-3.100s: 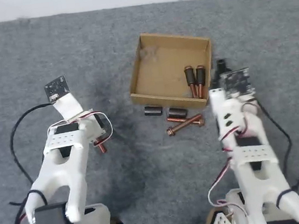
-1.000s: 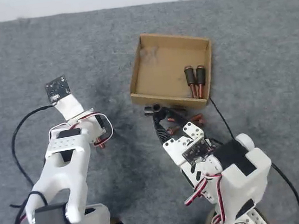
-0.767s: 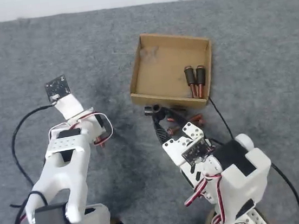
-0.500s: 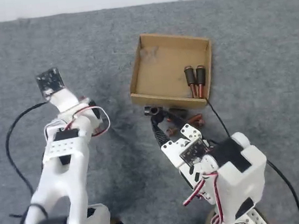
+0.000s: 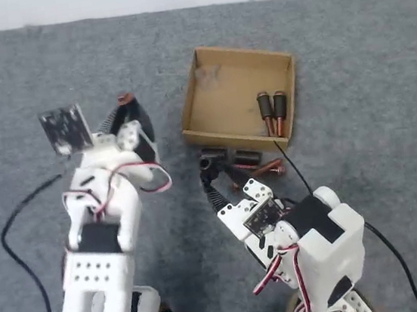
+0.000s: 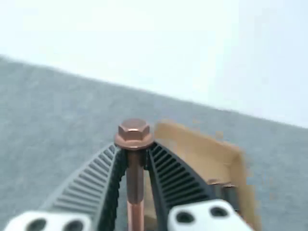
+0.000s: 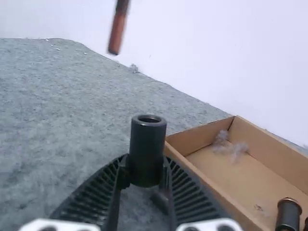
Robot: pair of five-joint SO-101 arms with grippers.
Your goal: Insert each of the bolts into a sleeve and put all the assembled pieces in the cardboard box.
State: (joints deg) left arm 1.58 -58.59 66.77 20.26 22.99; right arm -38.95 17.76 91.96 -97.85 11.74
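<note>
Now, left gripper (image 6: 134,154): clamped on a copper-coloured hex-head bolt (image 6: 134,137), held in the air beside the brown cardboard box (image 5: 225,135).
Right gripper (image 7: 146,166): gripping a black cylindrical sleeve (image 7: 147,144) upright, near the box's front wall.
Assembled pieces (image 5: 272,111): two lie inside the box.

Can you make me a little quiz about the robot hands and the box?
1. True or false: the left hand holds a sleeve.
2. How many assembled pieces lie in the cardboard box? A one, B two, C four.
3. Fill in: the right hand grips a dark ____.
Key: 1 false, it grips a bolt; 2 B; 3 sleeve.
</note>
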